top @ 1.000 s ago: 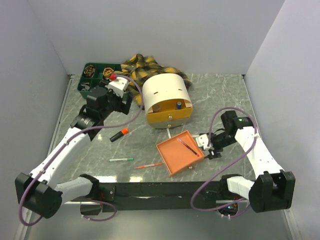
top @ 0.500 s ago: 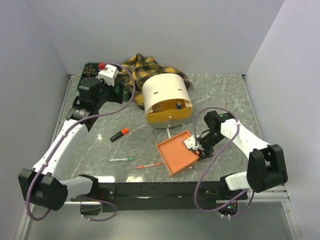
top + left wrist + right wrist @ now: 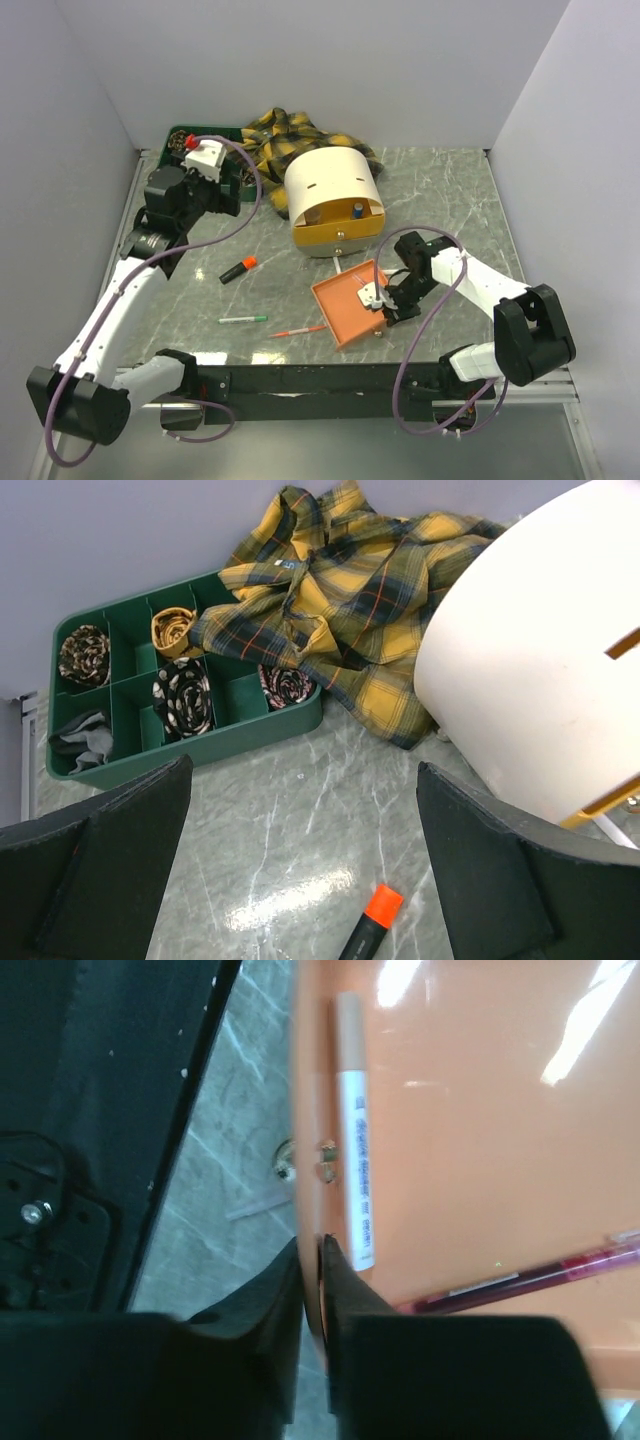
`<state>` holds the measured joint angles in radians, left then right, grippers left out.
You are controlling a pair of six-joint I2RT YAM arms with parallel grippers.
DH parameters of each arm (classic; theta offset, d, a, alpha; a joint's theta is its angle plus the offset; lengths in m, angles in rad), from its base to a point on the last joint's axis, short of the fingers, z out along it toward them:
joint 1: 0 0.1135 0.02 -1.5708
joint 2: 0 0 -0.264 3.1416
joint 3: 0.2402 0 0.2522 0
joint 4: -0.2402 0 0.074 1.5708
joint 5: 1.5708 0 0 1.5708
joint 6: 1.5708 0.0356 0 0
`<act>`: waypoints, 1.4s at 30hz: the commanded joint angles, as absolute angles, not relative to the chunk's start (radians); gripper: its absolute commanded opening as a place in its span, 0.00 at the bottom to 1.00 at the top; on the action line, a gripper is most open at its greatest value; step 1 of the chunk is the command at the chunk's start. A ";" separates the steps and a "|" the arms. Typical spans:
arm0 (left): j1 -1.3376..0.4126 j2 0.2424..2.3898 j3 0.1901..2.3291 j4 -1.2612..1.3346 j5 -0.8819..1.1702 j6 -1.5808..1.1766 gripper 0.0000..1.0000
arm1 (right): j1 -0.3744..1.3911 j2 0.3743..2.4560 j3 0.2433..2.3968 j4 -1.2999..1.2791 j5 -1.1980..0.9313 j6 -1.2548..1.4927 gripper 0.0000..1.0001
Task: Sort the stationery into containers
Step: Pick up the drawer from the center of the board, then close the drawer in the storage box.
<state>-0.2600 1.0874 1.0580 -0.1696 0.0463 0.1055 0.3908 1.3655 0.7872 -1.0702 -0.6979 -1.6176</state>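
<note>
My right gripper is clamped on the rim of the orange tray. A white marker and a red pen lie inside the tray, just past its fingertips. My left gripper hangs spread wide above the table. The highlighter lies below, between its fingers, with the green tray ahead-left and the cream drum ahead-right.

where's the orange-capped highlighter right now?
Top view: the highlighter lies loose on the table, left of centre, down-left of the cream drum and just beyond the green-tipped pen.
</note>
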 commanded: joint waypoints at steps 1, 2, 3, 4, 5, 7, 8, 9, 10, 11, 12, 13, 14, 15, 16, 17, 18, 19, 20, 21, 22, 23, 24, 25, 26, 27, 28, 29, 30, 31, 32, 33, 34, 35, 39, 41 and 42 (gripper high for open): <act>-0.253 0.999 1.049 -0.199 0.075 0.089 1.00 | 0.410 1.336 0.824 -1.089 -0.695 -1.504 0.08; -0.252 0.991 1.049 -0.205 0.071 0.090 0.99 | 0.410 1.298 0.859 -1.113 -0.704 -1.493 0.00; -0.250 0.982 1.048 -0.209 0.072 0.101 0.99 | 0.410 1.270 0.876 -1.138 -0.707 -1.486 0.00; -0.252 0.968 1.045 -0.210 0.072 0.107 0.99 | 0.411 1.241 0.890 -1.190 -0.707 -1.482 0.00; -0.249 0.960 1.043 -0.204 0.068 0.110 0.99 | 0.410 1.180 0.925 -1.215 -0.709 -1.479 0.00; -0.245 0.948 1.037 -0.192 0.061 0.112 0.99 | 0.414 1.134 0.966 -1.299 -0.721 -1.463 0.00; -0.244 0.945 1.035 -0.181 0.061 0.110 0.99 | 0.416 1.103 1.015 -1.331 -0.726 -1.459 0.00; -0.241 0.943 1.034 -0.176 0.064 0.107 0.99 | 0.426 1.092 1.040 -1.363 -0.736 -1.456 0.00; -0.239 0.940 1.035 -0.172 0.064 0.104 0.99 | 0.433 1.082 1.064 -1.417 -0.739 -1.441 0.00; -0.238 0.942 1.034 -0.167 0.069 0.103 0.99 | 0.442 1.060 1.110 -1.439 -0.742 -1.431 0.00; -0.233 0.943 1.034 -0.158 0.071 0.101 0.99 | 0.451 1.048 1.129 -1.440 -0.744 -1.404 0.00; -0.232 0.946 1.034 -0.153 0.077 0.101 0.99 | 0.463 1.036 1.147 -1.442 -0.749 -1.357 0.00; -0.229 0.948 1.037 -0.147 0.078 0.100 0.99 | 0.469 1.017 1.176 -1.442 -0.749 -1.341 0.00; -0.226 0.953 1.040 -0.140 0.083 0.094 0.99 | 0.474 1.016 1.189 -1.442 -0.749 -1.327 0.00; -0.222 0.965 1.045 -0.137 0.098 0.091 0.99 | 0.491 1.029 1.201 -1.442 -0.744 -1.295 0.00; -0.219 0.972 1.051 -0.132 0.110 0.087 0.99 | 0.494 1.041 1.230 -1.439 -0.744 -1.276 0.00; -0.215 0.980 1.063 -0.132 0.121 0.080 1.00 | 0.498 1.055 1.242 -1.431 -0.742 -1.252 0.00; -0.212 0.994 1.071 -0.130 0.127 0.074 0.99 | 0.499 1.071 1.253 -1.425 -0.741 -1.221 0.00; -0.212 1.000 1.075 -0.129 0.136 0.069 0.99 | 0.506 1.098 1.273 -1.419 -0.730 -1.210 0.00; -0.210 1.006 1.084 -0.129 0.140 0.063 0.99 | 0.509 1.109 1.281 -1.408 -0.724 -1.197 0.00; -0.209 1.011 1.088 -0.123 0.143 0.061 0.99 | 0.511 1.127 1.288 -1.391 -0.718 -1.180 0.00; -0.209 1.011 1.089 -0.120 0.143 0.061 0.99 | 0.517 1.138 1.304 -1.382 -0.704 -1.174 0.00; -0.207 1.011 1.088 -0.115 0.144 0.060 0.99 | 0.518 1.147 1.313 -1.373 -0.700 -1.164 0.00; -0.206 1.008 1.085 -0.112 0.146 0.058 0.99 | 0.520 1.158 1.322 -1.370 -0.693 -1.157 0.00; -0.204 1.008 1.081 -0.110 0.146 0.057 0.99 | 0.520 1.185 1.344 -1.373 -0.692 -1.161 0.00; -0.201 1.006 1.075 -0.109 0.149 0.054 0.99 | 0.520 1.199 1.353 -1.373 -0.692 -1.160 0.00; -0.199 1.003 1.072 -0.110 0.150 0.051 0.99 | 0.520 1.218 1.361 -1.371 -0.692 -1.157 0.00; -0.199 1.000 1.068 -0.110 0.153 0.052 0.99 | 0.522 1.224 1.373 -1.371 -0.693 -1.157 0.00; -0.199 0.999 1.057 -0.112 0.155 0.051 1.00 | 0.528 1.230 1.381 -1.370 -0.690 -1.158 0.00; -0.198 0.993 1.052 -0.109 0.156 0.051 0.99 | 0.528 1.247 1.388 -1.380 -0.690 -1.158 0.00; -0.198 0.989 1.046 -0.109 0.158 0.049 0.99 | 0.529 1.255 1.410 -1.390 -0.687 -1.161 0.00; -0.196 0.986 1.036 -0.107 0.158 0.046 0.99 | 0.528 1.264 1.422 -1.402 -0.686 -1.167 0.00; -0.196 0.980 1.029 -0.104 0.161 0.043 0.99 | 0.532 1.281 1.434 -1.420 -0.674 -1.172 0.00; -0.196 0.977 1.022 -0.101 0.163 0.041 0.99 | 0.534 1.287 1.456 -1.427 -0.667 -1.177 0.00; -0.183 0.960 0.990 -0.084 0.175 0.022 0.99 | 0.540 1.325 1.502 -1.442 -0.623 -1.175 0.00; -0.178 0.951 0.979 -0.077 0.183 0.017 1.00 | 0.545 1.350 1.529 -1.443 -0.603 -1.170 0.00; -0.173 0.950 0.971 -0.075 0.183 0.012 1.00 | 0.546 1.357 1.538 -1.445 -0.597 -1.163 0.00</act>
